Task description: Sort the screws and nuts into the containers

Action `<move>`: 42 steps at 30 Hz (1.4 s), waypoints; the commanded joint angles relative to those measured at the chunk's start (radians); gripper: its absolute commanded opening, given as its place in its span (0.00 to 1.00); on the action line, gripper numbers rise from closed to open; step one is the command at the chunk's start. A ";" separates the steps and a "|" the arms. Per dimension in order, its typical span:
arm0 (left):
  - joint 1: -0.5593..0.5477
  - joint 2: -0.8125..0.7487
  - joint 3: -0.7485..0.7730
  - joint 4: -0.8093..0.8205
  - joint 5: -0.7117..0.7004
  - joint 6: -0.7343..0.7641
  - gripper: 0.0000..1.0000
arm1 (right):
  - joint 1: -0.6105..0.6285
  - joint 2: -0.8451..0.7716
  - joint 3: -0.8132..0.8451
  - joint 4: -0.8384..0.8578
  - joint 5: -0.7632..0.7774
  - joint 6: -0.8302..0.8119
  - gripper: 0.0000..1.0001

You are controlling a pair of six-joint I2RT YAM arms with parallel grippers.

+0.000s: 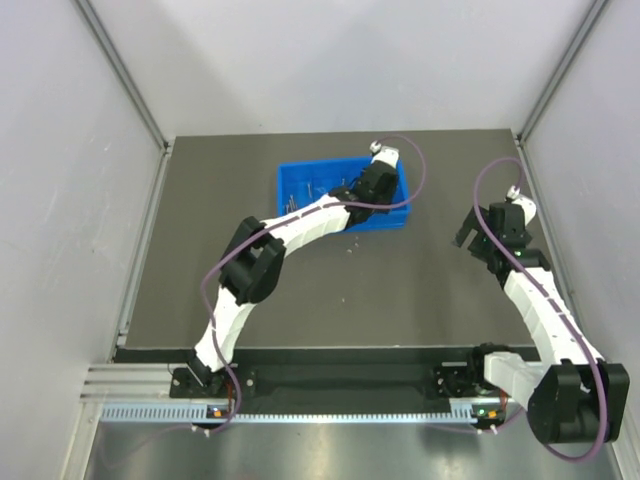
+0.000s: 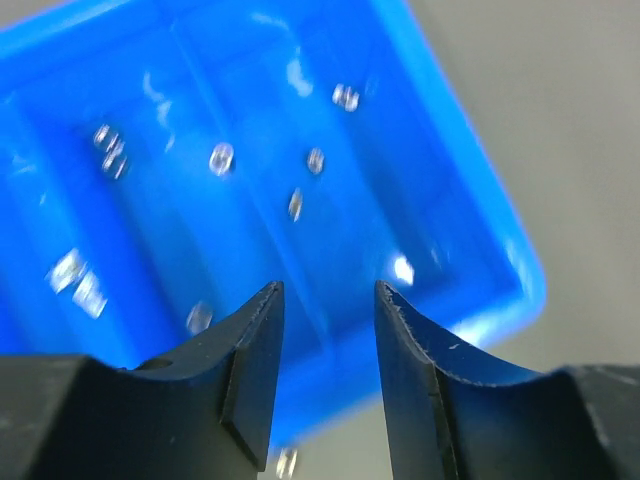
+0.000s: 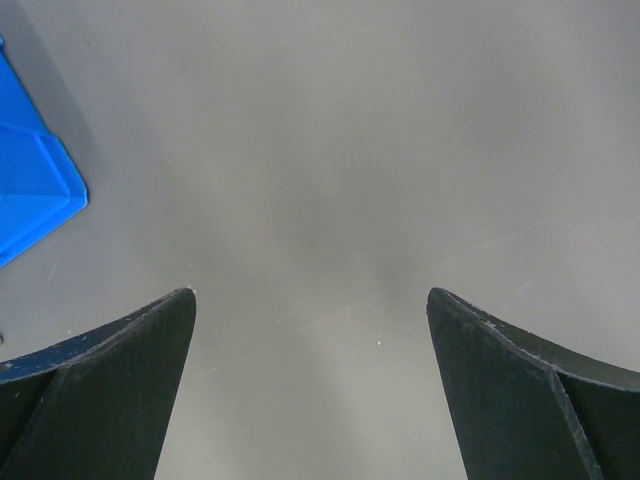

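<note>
**A:** Where are we standing now?

**B:** Our left claw is hovering over the right end of the tray, jaws partly spread and pinching nothing. Small nuts are lying in the compartments beneath it (blurred, so we are judging by shape). Thin screws seem to be sitting in the left section.

**A:** And the other arm?

**B:** The right claw is hanging spread wide and empty above the bare surface, off to the tray's right.

**A:** What are we worrying about?

**B:** A loose piece is lying just outside the tray wall. Reaching that close, we are risking a knock to the tray. Such a tiny piece could also slip from the pinch into the wrong compartment.
</note>
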State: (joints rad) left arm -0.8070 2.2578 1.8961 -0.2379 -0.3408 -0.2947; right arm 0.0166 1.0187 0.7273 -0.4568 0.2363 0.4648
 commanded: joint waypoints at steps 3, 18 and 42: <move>-0.003 -0.331 -0.272 0.045 0.095 -0.033 0.46 | -0.009 -0.009 -0.015 0.053 -0.038 0.008 1.00; -0.021 -0.485 -0.643 0.054 0.125 -0.176 0.43 | -0.007 -0.002 -0.031 0.084 -0.104 0.008 1.00; -0.024 -0.251 -0.557 -0.026 0.028 -0.221 0.47 | -0.007 -0.002 -0.035 0.069 -0.065 0.006 1.00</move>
State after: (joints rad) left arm -0.8268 1.9839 1.3048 -0.2626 -0.2848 -0.5007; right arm 0.0166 1.0172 0.6933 -0.4091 0.1612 0.4652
